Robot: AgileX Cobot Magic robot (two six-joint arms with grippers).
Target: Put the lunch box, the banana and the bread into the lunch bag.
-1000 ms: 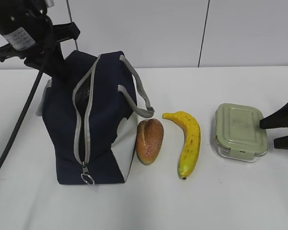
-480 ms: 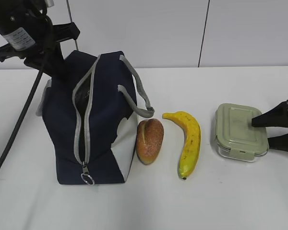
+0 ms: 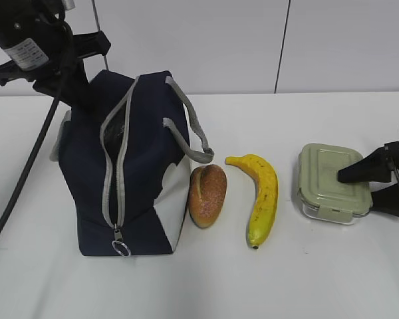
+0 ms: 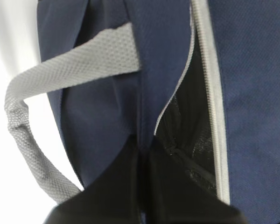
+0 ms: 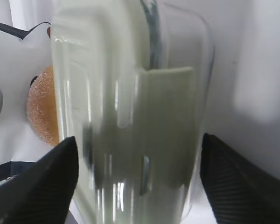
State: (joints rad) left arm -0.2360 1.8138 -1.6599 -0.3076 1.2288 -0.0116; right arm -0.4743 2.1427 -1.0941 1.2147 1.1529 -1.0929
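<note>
The navy lunch bag (image 3: 139, 173) stands at the left with its zipper open. My left gripper (image 4: 142, 154) is shut on the bag's fabric edge (image 4: 144, 93) beside the opening, at the bag's top rear (image 3: 86, 93). The bread (image 3: 207, 194) lies against the bag's right side, and the banana (image 3: 263, 196) lies to its right. The lunch box (image 3: 329, 179) with its sage-green lid sits further right. My right gripper (image 3: 356, 189) is open and straddles the box's right end; in the right wrist view the box (image 5: 130, 116) fills the space between the fingers (image 5: 37, 186).
A grey strap handle (image 3: 186, 133) droops over the bag's right side above the bread. The metal ring pull (image 3: 121, 248) hangs at the bag's front bottom. A black cable (image 3: 26, 173) runs down the left of the bag. White wall panels stand behind the table.
My right gripper has slid left from beside the lunch box until its fingers reach over the box's right end. The left gripper and the bag have not moved.
</note>
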